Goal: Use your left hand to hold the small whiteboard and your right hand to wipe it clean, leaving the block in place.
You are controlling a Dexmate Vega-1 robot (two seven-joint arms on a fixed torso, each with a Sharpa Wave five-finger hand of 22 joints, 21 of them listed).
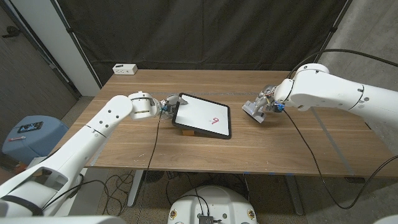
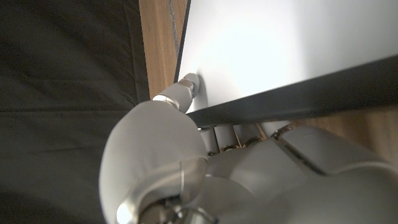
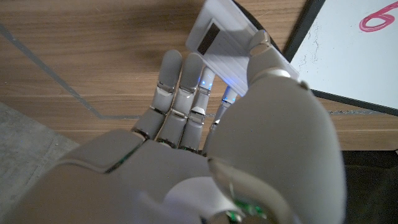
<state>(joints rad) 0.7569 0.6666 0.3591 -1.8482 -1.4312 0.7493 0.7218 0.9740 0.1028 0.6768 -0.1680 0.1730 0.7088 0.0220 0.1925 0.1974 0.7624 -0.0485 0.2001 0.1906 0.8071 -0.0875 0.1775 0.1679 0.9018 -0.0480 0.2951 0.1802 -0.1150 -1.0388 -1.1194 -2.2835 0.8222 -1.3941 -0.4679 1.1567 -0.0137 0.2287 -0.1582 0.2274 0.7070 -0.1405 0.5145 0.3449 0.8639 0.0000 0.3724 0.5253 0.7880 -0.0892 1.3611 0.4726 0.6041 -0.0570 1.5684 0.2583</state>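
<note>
Head view: small whiteboard (image 1: pixel 203 116), propped on a wooden block (image 1: pixel 185 130) at table centre, bears a red mark (image 1: pixel 215 121); left hand (image 1: pixel 165 107) grips its edge. Right hand (image 1: pixel 264 104) grasps a white eraser (image 1: pixel 254 109) well apart. Carry the eraser over flat, pressing lightly so the block stays put.

Left wrist view: a fingertip (image 2: pixel 188 82) presses on the white face beside the dark frame.

Right wrist view: fingers (image 3: pixel 186 93) clasp the eraser, apparently firmly.

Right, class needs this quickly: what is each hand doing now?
Left hand: grips the edge of the whiteboard.
Right hand: holds the white eraser, beside the board.

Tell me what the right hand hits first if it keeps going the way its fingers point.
Likely the bare table top: the right hand, holding the eraser, points down toward it.
</note>
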